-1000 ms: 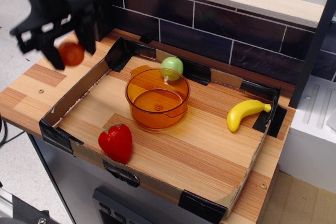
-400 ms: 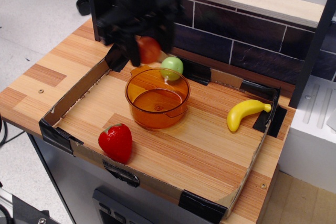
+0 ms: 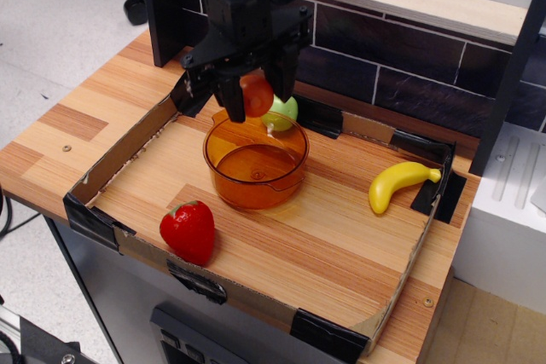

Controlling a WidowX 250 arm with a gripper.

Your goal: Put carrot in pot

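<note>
The carrot [image 3: 258, 95] is a small glossy orange toy held between the fingers of my black gripper [image 3: 256, 96]. The gripper is shut on it and hangs just above the far rim of the pot [image 3: 255, 159]. The pot is a round translucent amber plastic pot standing in the middle of the cardboard tray [image 3: 119, 158]. The inside of the pot shows nothing in it.
A green round toy [image 3: 282, 110] sits right behind the pot, partly hidden by the gripper. A red strawberry [image 3: 188, 230] lies at the tray's front left, a yellow banana [image 3: 398, 182] at the right. A dark tiled wall [image 3: 384, 57] stands behind.
My gripper has carried the carrot from the far left, outside the tray, rightward and down to just above the pot's far rim.
</note>
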